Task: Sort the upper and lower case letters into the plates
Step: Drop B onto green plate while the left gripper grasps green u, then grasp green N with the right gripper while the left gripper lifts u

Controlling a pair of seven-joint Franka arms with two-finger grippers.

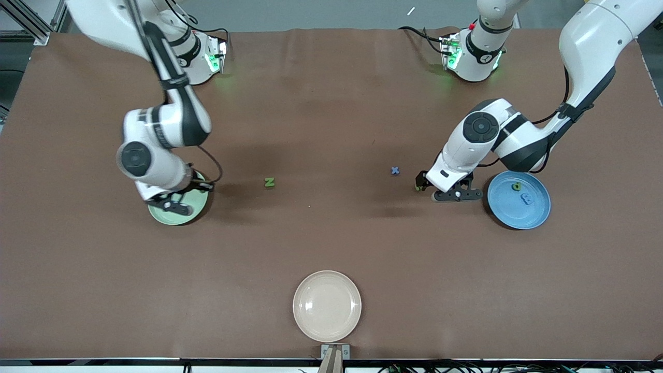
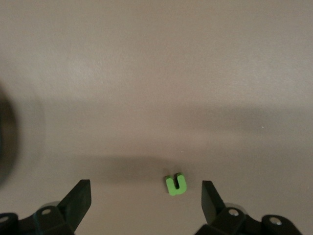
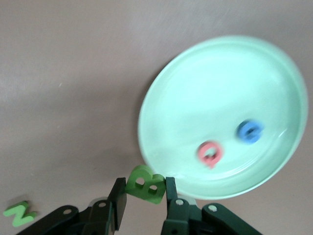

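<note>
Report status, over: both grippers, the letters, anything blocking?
Right gripper shut on green B over mint plate rim. Left gripper open, up above green U on the table. Nothing blocking.

The mint green plate (image 3: 166, 88) lay toward the right arm's end of the table, holding a pink letter (image 3: 211, 153) and a blue letter (image 3: 250, 131) lying flat, side by side. A green B (image 3: 144, 184) was up over that plate's rim. A green N (image 1: 269, 182) and a blue X (image 1: 395, 170) lay flat on the table between the plates. A green U (image 2: 176, 184) lay near the blue plate (image 1: 505, 215), which held a dark green letter (image 1: 516, 186) and a blue W (image 1: 528, 198).
</note>
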